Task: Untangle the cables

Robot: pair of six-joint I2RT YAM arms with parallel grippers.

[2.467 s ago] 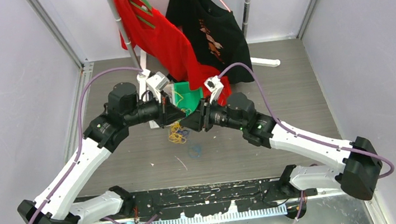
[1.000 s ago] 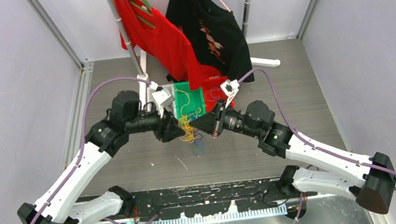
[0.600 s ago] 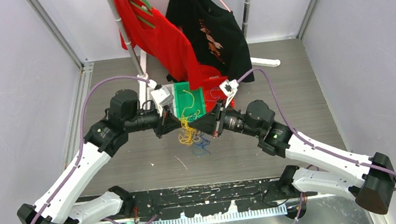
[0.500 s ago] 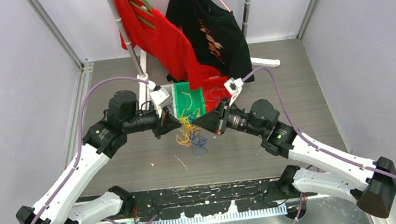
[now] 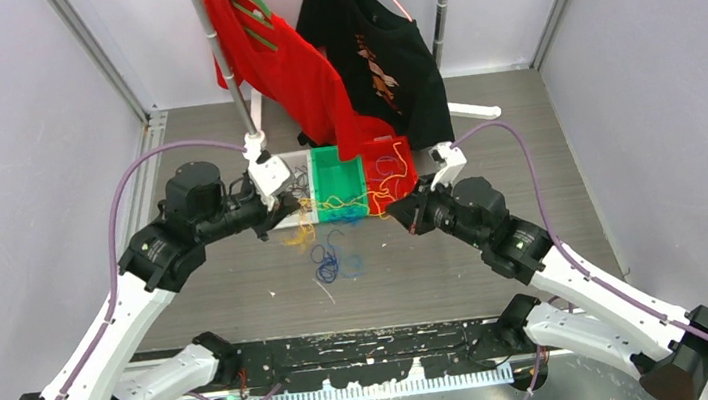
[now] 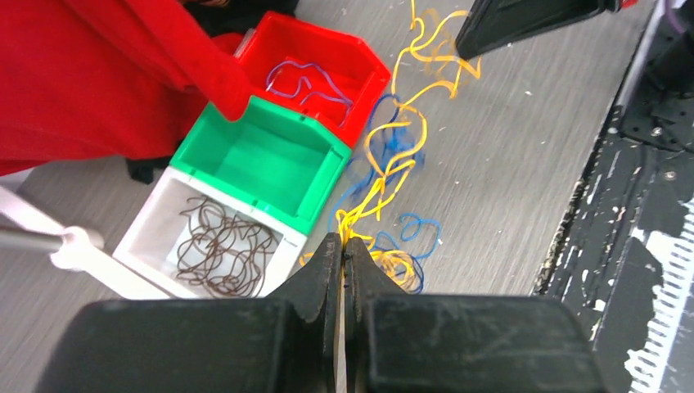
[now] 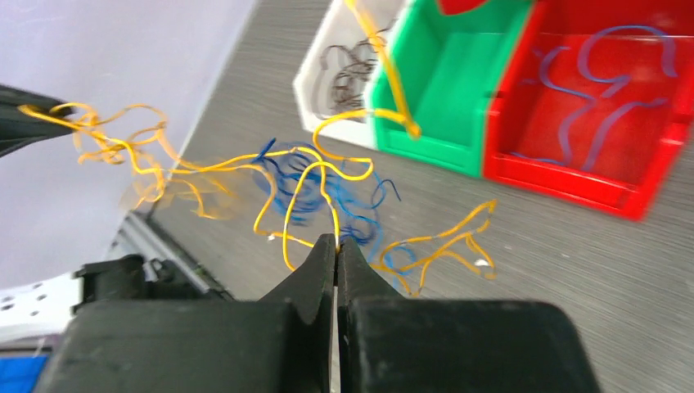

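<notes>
My left fingers (image 6: 326,264) and right fingers (image 7: 322,264) were each pinched shut on the yellow cables (image 5: 335,202), stretched between them above the table (image 5: 524,140). The blue cables (image 5: 333,261) sat tangled beneath. I judged a slow, even pull best, lest loops tighten.

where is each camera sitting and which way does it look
Top external: above, behind the robot, looking down on the grey table; both white arms show.
Left wrist: past the shut left fingers, at the yellow wire strands and red plastic bin.
Right wrist: past the shut right fingers, across the table.
Shared: both wrist views show strands and bin.
</notes>
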